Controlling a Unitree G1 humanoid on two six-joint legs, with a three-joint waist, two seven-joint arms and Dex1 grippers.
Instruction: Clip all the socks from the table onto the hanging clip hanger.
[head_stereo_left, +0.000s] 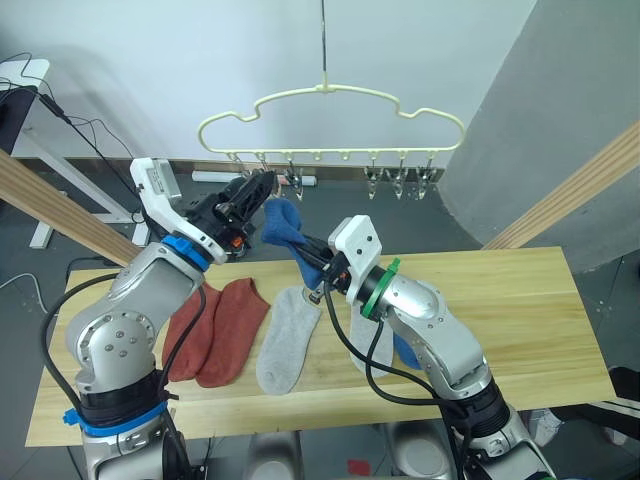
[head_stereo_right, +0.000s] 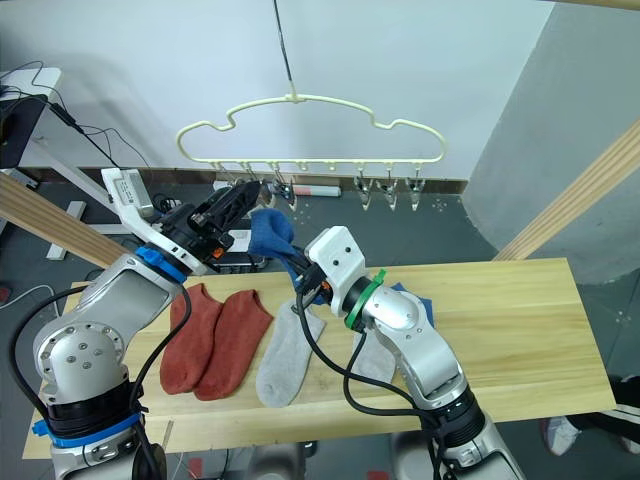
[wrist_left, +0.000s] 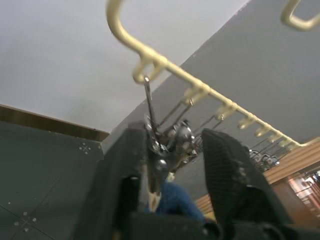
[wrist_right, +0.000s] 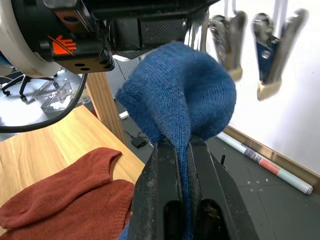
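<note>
Centre frame, the right gripper (wrist_right: 182, 150) pinches the blue sock (head_stereo_left: 283, 226); the left gripper (wrist_left: 172, 160), jaws apart, seemingly straddles a clip (wrist_left: 160, 150), which it is letting go.

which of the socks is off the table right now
The blue sock pinched in the right gripper, lifted toward the clip hanger. The two rust-red socks and the grey socks lie flat on the table.

Silver arms with white wrist housings, black cables and black claws; blue band (head_stereo_left: 186, 248) left, green band (head_stereo_left: 372, 287) right.
</note>
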